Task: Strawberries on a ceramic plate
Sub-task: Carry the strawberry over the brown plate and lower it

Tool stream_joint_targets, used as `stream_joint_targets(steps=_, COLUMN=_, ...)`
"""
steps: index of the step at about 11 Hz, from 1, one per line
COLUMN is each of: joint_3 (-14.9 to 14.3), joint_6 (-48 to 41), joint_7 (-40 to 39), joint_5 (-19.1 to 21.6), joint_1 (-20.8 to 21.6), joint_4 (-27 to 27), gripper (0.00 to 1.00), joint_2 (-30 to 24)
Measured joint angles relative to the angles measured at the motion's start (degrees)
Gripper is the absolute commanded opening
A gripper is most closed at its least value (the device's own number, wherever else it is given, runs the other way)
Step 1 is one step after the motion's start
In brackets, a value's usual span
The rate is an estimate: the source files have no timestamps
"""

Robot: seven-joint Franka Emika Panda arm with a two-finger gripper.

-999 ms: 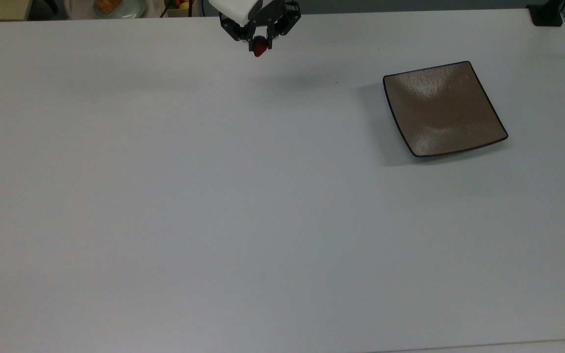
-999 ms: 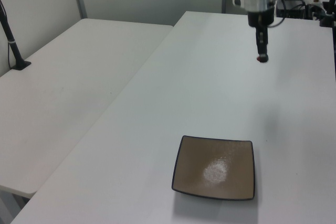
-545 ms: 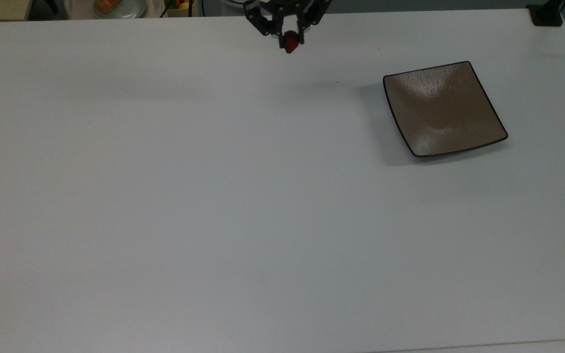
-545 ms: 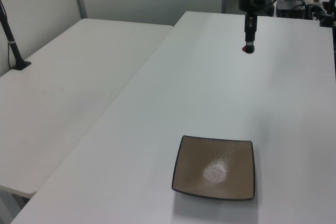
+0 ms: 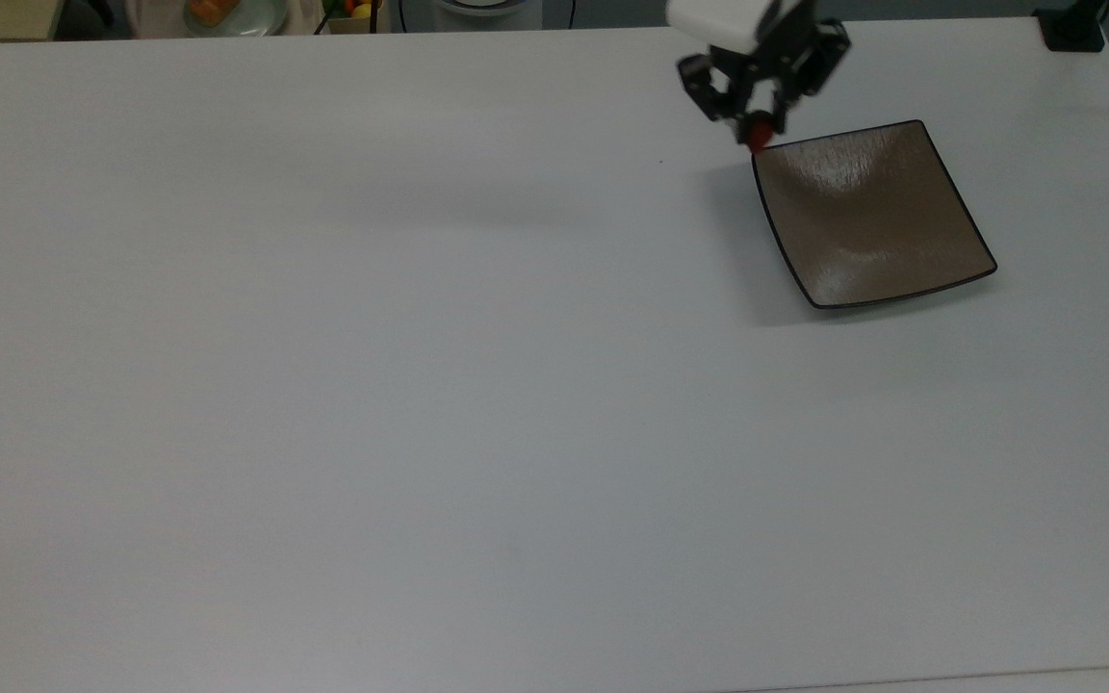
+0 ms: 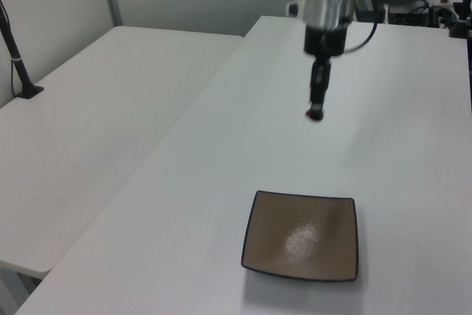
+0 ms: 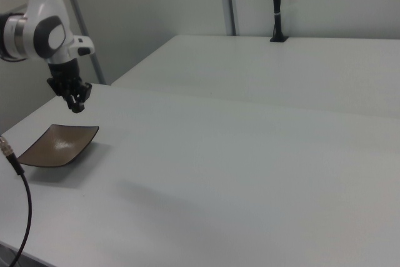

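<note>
One strawberry (image 5: pixel 758 138) is pinched between the closed fingers of the hand (image 5: pixel 760 133), and the hand has travelled a good way along the far side of the table (image 5: pixel 420 385) over the last second. It began near the middle of the far edge in the top view and now hangs just beside the ceramic plate (image 5: pixel 870 217), at the plate's far-left corner as the top view shows it. The berry's red tip pokes out below the fingertips, so the grip has held through the carry.

In the left view the hand (image 6: pixel 316 112) hovers well above the table, with the plate (image 6: pixel 302 235) nearer the camera and lower in the picture; the berry (image 6: pixel 313 115) is not yet over the plate's middle. The right view agrees: the hand (image 7: pixel 76 107) sits high and just above the plate's far edge (image 7: pixel 75 127).

That shift suggests the carry is nearly done. What seems left is a short move inward over the brown surface, a descent, and a release. The plate is glossy with upturned corners, so a drop from height could let the small berry roll; lowering close first looks wiser.
</note>
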Motion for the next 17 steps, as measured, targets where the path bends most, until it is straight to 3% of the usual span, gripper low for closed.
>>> stream_joint_targets(steps=2, joint_3=1.5, joint_6=6.7, joint_7=4.9, joint_5=0.0, joint_1=1.6, joint_4=0.0, gripper=0.02, joint_2=3.9)
stream_joint_targets(steps=6, joint_3=1.8, joint_6=15.5, joint_7=9.0, joint_5=0.0, joint_1=6.2, joint_4=-0.1, gripper=0.02, joint_2=10.6)
stream_joint_targets(steps=11, joint_3=2.3, joint_6=20.6, joint_7=9.6, joint_5=0.0, joint_1=9.4, joint_4=-0.3, gripper=0.08, joint_2=17.1)
stream_joint_targets(steps=12, joint_3=2.7, joint_6=21.8, joint_7=9.6, joint_5=0.0, joint_1=9.5, joint_4=-0.4, gripper=0.33, joint_2=17.9)
stream_joint_targets(steps=13, joint_3=2.9, joint_6=22.8, joint_7=9.7, joint_5=0.0, joint_1=9.5, joint_4=-0.5, gripper=0.89, joint_2=18.5)
stream_joint_targets(steps=14, joint_3=2.9, joint_6=23.2, joint_7=9.8, joint_5=0.0, joint_1=9.5, joint_4=-0.5, gripper=1.0, joint_2=18.7)
stream_joint_targets(steps=17, joint_3=2.9, joint_6=23.3, joint_7=11.7, joint_5=0.0, joint_1=9.5, joint_4=-0.5, gripper=1.0, joint_2=18.9)
